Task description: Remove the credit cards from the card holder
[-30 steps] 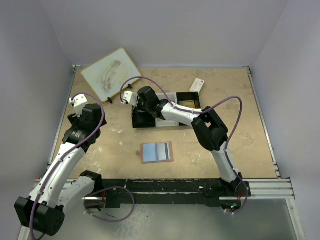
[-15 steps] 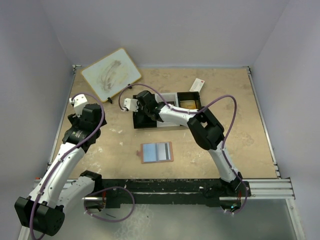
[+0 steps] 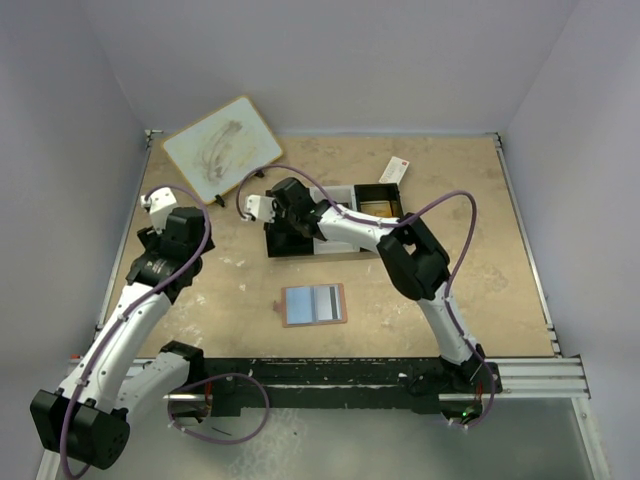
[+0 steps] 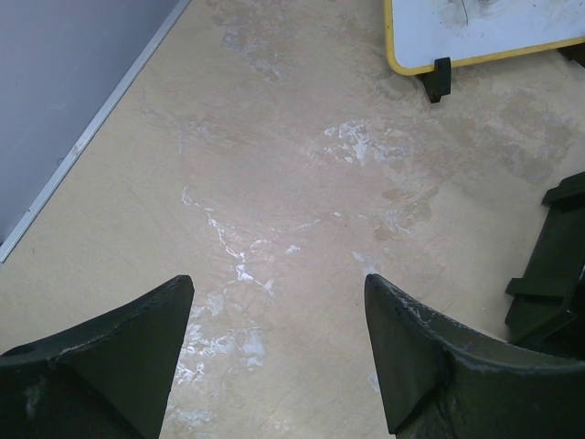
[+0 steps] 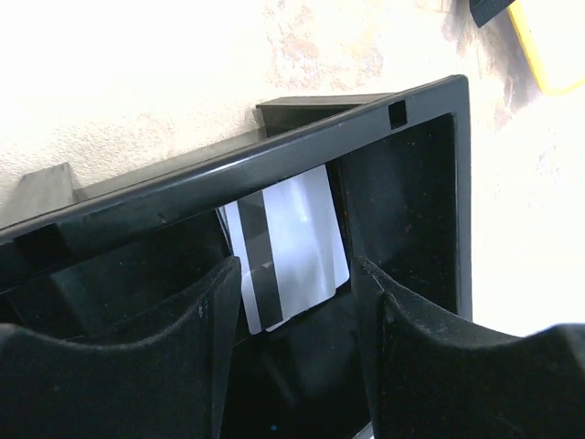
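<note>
While the right gripper (image 5: 294, 279) is hanging over the left end of the tray (image 5: 274, 137), I am seeing its jaws spread wide and pinching nothing. Through its wrist camera I am looking down into that end compartment, where a silvery grey card (image 5: 302, 238) with a black stripe is lying loose. It is leaning against the compartment's wall and showing in the gap between the two fingers (image 5: 128, 357). I cannot tell whether either finger is brushing it.

From above, I am finding the holder (image 3: 314, 304) lying open and flat on the table (image 3: 480, 280). It is sitting well apart from the tray, nearer the arm bases and between the two arms. Its bluish inner face is pointing up, with a darker band running across it.

On the other side, the left gripper (image 4: 279, 293) is hovering over bare tabletop to the left of the tray. Its jaws are also standing spread, with nothing between them. Beyond it, a yellow-rimmed whiteboard (image 4: 484, 27) is propped near the far left corner. A white packet (image 3: 395, 170) with a red end is lying just beyond the tray's right end.
</note>
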You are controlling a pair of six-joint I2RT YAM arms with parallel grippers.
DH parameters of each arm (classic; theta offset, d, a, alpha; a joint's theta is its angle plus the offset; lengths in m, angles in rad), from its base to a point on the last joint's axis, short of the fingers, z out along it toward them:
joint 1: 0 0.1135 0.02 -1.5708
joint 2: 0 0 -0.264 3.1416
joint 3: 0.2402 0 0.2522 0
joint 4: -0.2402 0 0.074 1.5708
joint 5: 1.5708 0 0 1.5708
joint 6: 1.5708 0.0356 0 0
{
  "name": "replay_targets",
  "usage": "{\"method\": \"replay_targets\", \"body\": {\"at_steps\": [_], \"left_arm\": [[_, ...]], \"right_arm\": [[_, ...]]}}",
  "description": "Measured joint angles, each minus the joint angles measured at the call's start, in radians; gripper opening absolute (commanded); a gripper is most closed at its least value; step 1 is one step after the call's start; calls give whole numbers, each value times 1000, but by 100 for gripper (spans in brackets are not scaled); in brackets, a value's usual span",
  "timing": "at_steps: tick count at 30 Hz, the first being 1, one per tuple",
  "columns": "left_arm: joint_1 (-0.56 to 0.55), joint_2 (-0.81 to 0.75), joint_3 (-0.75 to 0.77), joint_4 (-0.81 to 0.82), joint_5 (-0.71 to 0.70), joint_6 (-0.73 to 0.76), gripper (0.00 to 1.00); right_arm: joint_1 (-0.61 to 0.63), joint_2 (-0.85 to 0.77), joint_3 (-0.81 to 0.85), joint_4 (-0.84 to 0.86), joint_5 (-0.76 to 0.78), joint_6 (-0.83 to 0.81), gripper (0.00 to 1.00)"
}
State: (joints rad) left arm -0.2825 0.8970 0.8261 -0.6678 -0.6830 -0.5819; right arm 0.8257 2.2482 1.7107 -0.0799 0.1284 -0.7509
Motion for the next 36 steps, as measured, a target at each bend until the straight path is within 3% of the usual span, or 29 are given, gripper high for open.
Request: {"method": "replay_targets", "body": {"at_steps": [7,13,15,18,20,25,29,32,36], "left_arm": [[0,5,0,1,12,0,73],[1,11,-5,20,65,18,73],[1,11,-11,36,110,33,73],[1,11,-26,62,177,55,72],[1,18,-30,75,219,70,72],[1,61,-35,111,367,107,70],[-11,103,-53,168,567,126,71],[-134,167,-52,221,652,131,71],[-332,303,-20,257,706,144,71]], "right_arm": [[0,-50,-5,17,-10,76,55],[-2,-246,-145,83,13,306,55],[-2,-396,-279,122,10,462,51],[-2,-617,-471,182,-24,698,31],[-3,-733,-569,200,-56,872,24],[-1,-797,-706,219,-126,1193,26],[22,-879,-965,261,-159,1431,32],[57,-961,-1138,292,-226,1559,36],[123,-992,-1241,341,-306,1669,39]]}}
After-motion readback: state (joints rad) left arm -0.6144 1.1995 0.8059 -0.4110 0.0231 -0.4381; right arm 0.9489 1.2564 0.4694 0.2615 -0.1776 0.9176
